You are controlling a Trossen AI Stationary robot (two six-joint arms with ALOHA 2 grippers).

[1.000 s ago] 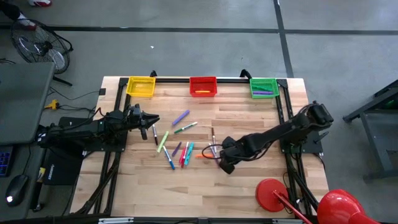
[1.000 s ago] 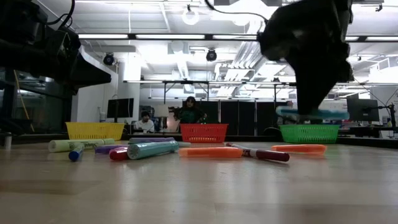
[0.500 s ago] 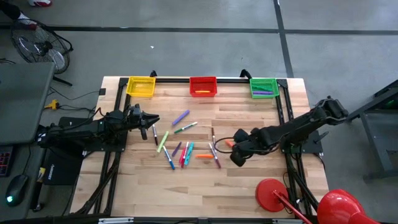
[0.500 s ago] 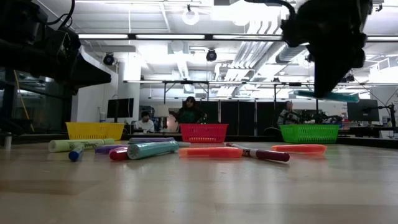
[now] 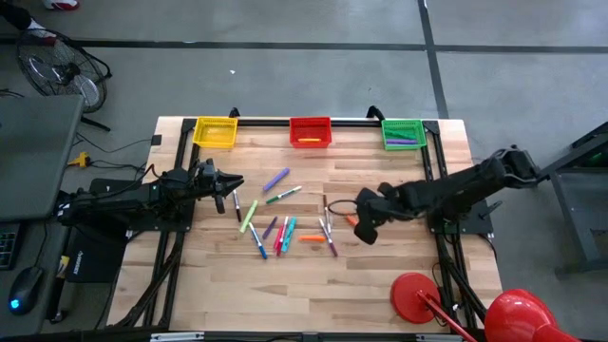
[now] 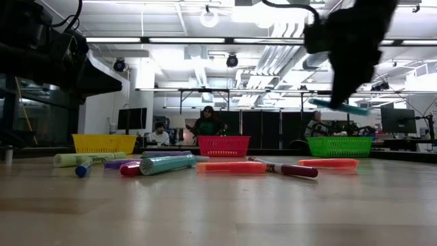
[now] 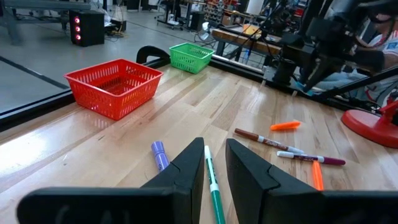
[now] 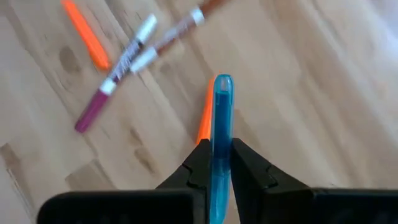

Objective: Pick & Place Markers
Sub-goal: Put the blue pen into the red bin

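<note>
High view: the right arm reaches in from the table's right edge, stretched low and nearly level across the wood, its right gripper (image 5: 366, 228) over the right-centre of the table just beside an orange marker (image 5: 350, 219). The left arm lies folded along the left edge, the left gripper (image 5: 234, 183) pointing toward the loose markers (image 5: 275, 231) scattered mid-table. Along the far edge stand a yellow basket (image 5: 216, 131), a red basket (image 5: 310, 131) and a green basket (image 5: 403, 133).

Low view: the right gripper (image 6: 341, 102) hangs clear above the tabletop with a blue marker (image 6: 338, 106) clamped crosswise and tilted, held well off the wood. Below it lie an orange marker (image 6: 231, 167), a maroon marker (image 6: 283, 167) and another orange one (image 6: 328, 163); a teal marker (image 6: 164, 164) rests further left.

Left wrist view: the left gripper's fingers (image 7: 186, 171) stand slightly apart with nothing between them, above a green marker (image 7: 213, 183) and beside a purple marker (image 7: 160, 154) on the table.

Right wrist view: the right gripper's fingers (image 8: 200, 163) are clenched on the blue marker (image 8: 221, 124), which sticks out forward between them, above an orange marker (image 8: 204, 118) on the wood.
</note>
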